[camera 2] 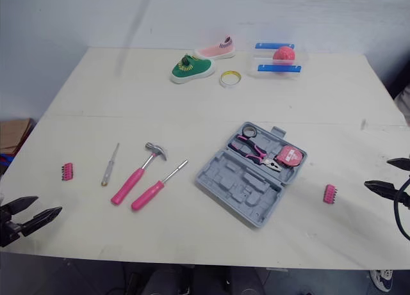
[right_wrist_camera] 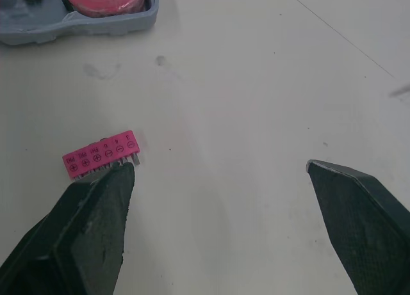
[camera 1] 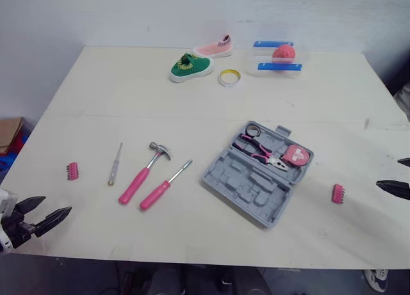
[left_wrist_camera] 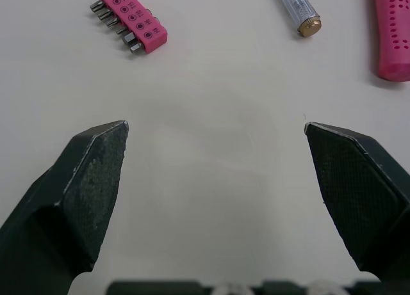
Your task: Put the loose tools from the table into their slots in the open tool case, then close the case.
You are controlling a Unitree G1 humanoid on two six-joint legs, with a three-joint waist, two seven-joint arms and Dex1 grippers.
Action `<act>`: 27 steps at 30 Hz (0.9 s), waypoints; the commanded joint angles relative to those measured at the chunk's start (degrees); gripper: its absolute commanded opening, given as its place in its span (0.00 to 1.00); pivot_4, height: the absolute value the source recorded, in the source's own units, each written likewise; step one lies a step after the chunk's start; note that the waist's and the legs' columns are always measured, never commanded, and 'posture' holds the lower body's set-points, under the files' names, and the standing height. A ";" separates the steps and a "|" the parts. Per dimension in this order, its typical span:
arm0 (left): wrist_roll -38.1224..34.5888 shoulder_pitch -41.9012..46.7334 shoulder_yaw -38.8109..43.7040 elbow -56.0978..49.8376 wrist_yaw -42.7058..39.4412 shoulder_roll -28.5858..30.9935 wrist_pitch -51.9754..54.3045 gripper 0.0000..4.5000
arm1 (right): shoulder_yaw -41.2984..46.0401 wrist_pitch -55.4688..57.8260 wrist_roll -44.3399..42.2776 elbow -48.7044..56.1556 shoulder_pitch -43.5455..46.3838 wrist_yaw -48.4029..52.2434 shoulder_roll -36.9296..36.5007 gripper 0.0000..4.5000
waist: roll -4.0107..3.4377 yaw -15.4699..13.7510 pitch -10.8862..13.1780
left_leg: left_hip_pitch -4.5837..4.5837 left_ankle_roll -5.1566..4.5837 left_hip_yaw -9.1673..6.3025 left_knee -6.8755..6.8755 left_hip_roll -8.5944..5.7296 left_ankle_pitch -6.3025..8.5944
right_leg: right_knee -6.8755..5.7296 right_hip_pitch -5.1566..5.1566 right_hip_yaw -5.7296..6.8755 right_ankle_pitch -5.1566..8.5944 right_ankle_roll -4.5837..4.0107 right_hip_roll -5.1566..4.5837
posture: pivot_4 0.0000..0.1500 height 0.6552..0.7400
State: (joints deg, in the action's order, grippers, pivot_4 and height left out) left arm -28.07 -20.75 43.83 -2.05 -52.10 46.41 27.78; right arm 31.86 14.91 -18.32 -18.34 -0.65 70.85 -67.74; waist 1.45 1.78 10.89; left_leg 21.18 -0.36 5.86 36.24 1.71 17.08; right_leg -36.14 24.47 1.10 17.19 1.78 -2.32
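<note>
The grey tool case (camera 1: pixel 256 172) lies open mid-table, with pink pliers (camera 1: pixel 261 151) and a pink tape measure (camera 1: pixel 296 155) in its slots. Loose to its left are a pink-handled hammer (camera 1: pixel 142 176), a pink screwdriver (camera 1: pixel 164 186) and a clear-handled tester screwdriver (camera 1: pixel 114 164). One pink bit holder (camera 1: pixel 72 171) lies at the far left, another (camera 1: pixel 337 193) right of the case. My left gripper (camera 1: pixel 51 213) is open at the front left corner, near the left bit holder (left_wrist_camera: pixel 128 20). My right gripper (camera 1: pixel 398 175) is open at the right edge, beside the right bit holder (right_wrist_camera: pixel 102 155).
At the back of the table sit a green shoe (camera 1: pixel 190 66), a pink shoe (camera 1: pixel 215 48), a roll of tape (camera 1: pixel 229 77) and a clear box with blue bars holding a red ball (camera 1: pixel 282 54). A cardboard box (camera 1: pixel 9 134) is on the floor at left.
</note>
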 commanded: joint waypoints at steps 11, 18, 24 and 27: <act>-1.05 3.86 -3.30 -6.17 -0.51 2.37 1.22 0.99 | 4.04 2.89 -2.42 7.16 -2.33 -3.13 2.27 1.00 | 0.01 -0.14 0.00 | -0.01 -0.03 0.00 0.24 -0.01 -0.03 | -0.27 -0.03 -0.01 -0.01 0.02 -0.01 | 1.00 0.89; -3.21 15.92 -12.70 -9.78 -2.75 8.05 5.43 0.99 | 9.84 10.47 -4.94 26.20 -10.95 -7.47 8.14 1.00 | 0.04 -0.39 -0.04 | -0.06 0.04 0.01 0.27 -0.02 -0.18 | -0.49 -0.05 -0.01 -0.02 0.04 -0.01 | 1.00 0.89; -0.74 34.15 -29.36 -8.74 -5.45 7.61 4.81 0.99 | 9.73 19.21 -7.80 43.37 -15.77 -14.59 14.53 1.00 | 0.13 -0.38 -0.10 | -0.05 0.14 0.00 0.31 -0.06 -0.30 | -0.67 -0.05 -0.02 -0.06 0.11 -0.03 | 1.00 0.89; 2.34 45.29 -38.75 -1.46 -7.64 2.70 2.74 0.87 | 5.35 20.87 -6.96 49.23 -16.99 -19.14 18.12 1.00 | 0.22 -0.29 -0.16 | -0.08 0.21 0.05 0.31 -0.09 -0.33 | -0.74 -0.07 -0.04 -0.06 0.13 0.01 | 1.00 0.89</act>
State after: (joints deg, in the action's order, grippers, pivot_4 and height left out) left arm -27.41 22.45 8.59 -6.05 -58.50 49.88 32.17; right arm 38.77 34.90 -25.10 27.21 -17.28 54.01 -50.58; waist 1.67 1.49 10.74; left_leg 21.09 -0.09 5.89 36.62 1.64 16.72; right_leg -36.91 24.39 1.07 17.13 1.91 -2.26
